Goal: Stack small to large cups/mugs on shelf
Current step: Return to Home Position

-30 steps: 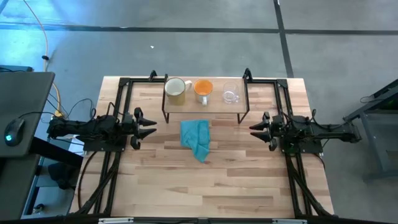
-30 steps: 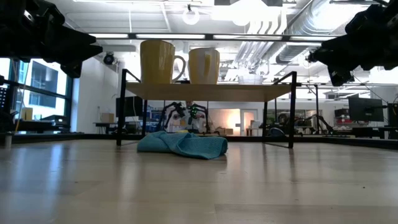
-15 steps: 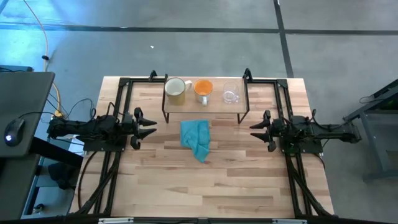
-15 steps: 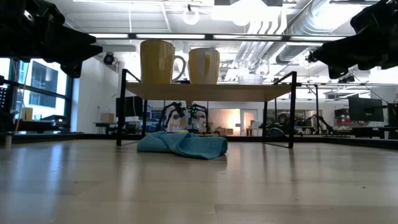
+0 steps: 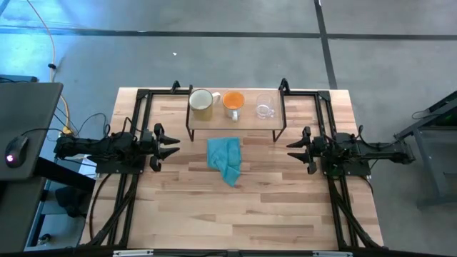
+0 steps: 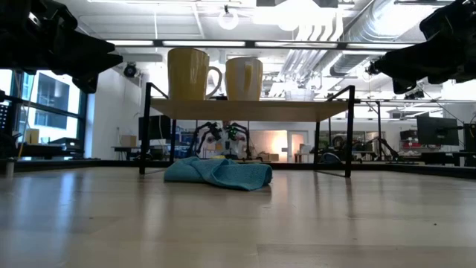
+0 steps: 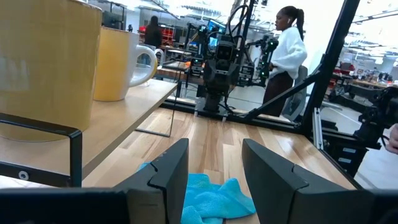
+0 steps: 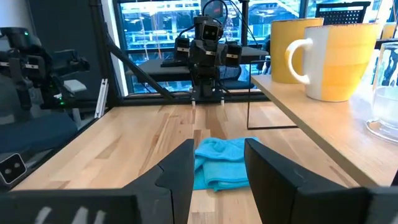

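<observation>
Mugs (image 5: 233,101) on shelf (image 5: 250,126), left gripper (image 5: 174,146) and right gripper (image 5: 291,148) well apart, flanking

Bright, even light is cast from ceiling lamps (image 6: 228,18), which are blown out to white in the low view. A soft sheen is reflected off the tabletop (image 6: 238,216); only faint shadow is thrown beneath the shelf (image 5: 214,121).

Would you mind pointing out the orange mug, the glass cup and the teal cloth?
orange mug (image 5: 233,100): high view, its open mouth.
glass cup (image 5: 265,108): high view, its open top.
teal cloth (image 5: 224,158): high view, its middle.
</observation>
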Available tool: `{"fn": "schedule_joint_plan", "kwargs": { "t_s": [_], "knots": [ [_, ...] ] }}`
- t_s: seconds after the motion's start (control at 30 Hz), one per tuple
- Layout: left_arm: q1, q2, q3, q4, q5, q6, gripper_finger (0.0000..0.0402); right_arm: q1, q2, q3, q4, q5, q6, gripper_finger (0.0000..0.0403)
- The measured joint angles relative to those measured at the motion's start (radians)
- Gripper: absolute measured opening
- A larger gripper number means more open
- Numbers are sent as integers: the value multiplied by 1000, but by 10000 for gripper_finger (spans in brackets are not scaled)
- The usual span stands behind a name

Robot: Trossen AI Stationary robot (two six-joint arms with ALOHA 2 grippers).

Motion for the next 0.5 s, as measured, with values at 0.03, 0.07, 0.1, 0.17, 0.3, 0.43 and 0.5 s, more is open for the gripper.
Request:
{"fn": "schedule_joint_plan", "kwargs": {
  "t_s": [0.03,0.07,0.1,0.17,0.3,0.43,0.5],
  "knots": [
    [0,0,0,0,0,0,138,0,0,0,0,0,0,133],
    [0,0,0,0,0,0,138,0,0,0,0,0,-1,133],
    [0,0,0,0,0,0,138,0,0,0,0,0,-3,133],
    [0,0,0,0,0,0,138,0,0,0,0,0,-6,133],
    [0,0,0,0,0,0,138,0,0,0,0,0,-2,133],
    [0,0,0,0,0,0,138,0,0,0,0,0,-2,133],
    [0,0,0,0,0,0,138,0,0,0,0,0,-2,133]
  ]
}}
